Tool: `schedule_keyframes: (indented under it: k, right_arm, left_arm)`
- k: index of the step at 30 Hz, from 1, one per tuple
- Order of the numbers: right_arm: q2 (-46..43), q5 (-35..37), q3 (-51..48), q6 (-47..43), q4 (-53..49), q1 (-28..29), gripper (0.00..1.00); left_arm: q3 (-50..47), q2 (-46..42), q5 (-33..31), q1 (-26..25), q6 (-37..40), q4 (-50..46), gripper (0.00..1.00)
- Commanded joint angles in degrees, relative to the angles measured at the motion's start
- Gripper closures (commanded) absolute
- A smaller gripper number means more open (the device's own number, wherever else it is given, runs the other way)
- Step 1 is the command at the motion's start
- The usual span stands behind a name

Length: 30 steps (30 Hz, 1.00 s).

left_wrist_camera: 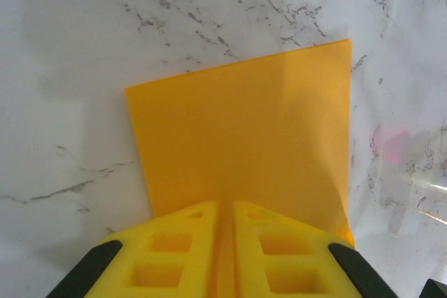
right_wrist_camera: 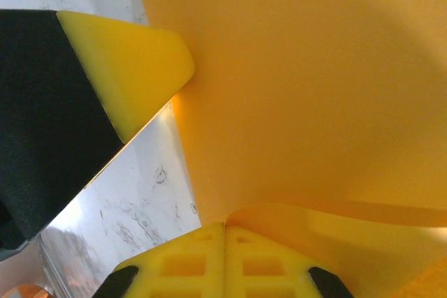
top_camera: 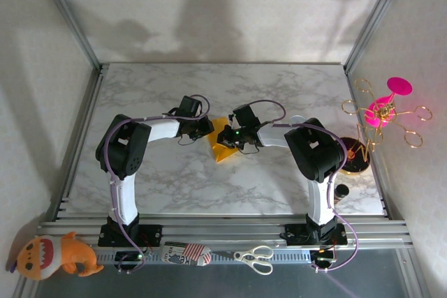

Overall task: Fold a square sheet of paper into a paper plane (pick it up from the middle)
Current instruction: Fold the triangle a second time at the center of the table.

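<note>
I see the orange-yellow sheet of paper (top_camera: 222, 144) (left_wrist_camera: 244, 144) (right_wrist_camera: 314, 88) lying mid-table (top_camera: 174, 179), between the two arms. My left gripper (top_camera: 207, 127) (left_wrist_camera: 225, 207) has its fingers slightly open over one edge of the sheet. My right gripper (top_camera: 235, 137) (right_wrist_camera: 225, 227) is pinched shut on the opposite side, where the paper curls up. On the near ledge (top_camera: 391, 270) sit scissors (top_camera: 255, 257) and a plush toy (top_camera: 52, 255).
</note>
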Motion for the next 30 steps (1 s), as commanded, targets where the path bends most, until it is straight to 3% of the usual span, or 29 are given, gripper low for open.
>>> schedule_keyframes:
  k: [1, 25, 30]
  right_arm:
    - [1.0, -0.5, 0.3, -1.1, -0.6, 0.6, 1.00]
    - [2.5, -1.5, 1.2, -2.0, -2.2, 0.6, 1.00]
    - [3.0, -2.1, 1.6, -2.0, -2.9, 0.6, 0.91]
  left_arm:
    - [-1.4, 2.1, -0.2, 0.2, 0.2, -1.9, 0.86]
    - [-1.0, 1.6, -0.2, 0.1, 0.1, -2.1, 0.86]
    - [-0.5, -0.2, -1.3, 0.5, -0.4, -2.8, 0.83]
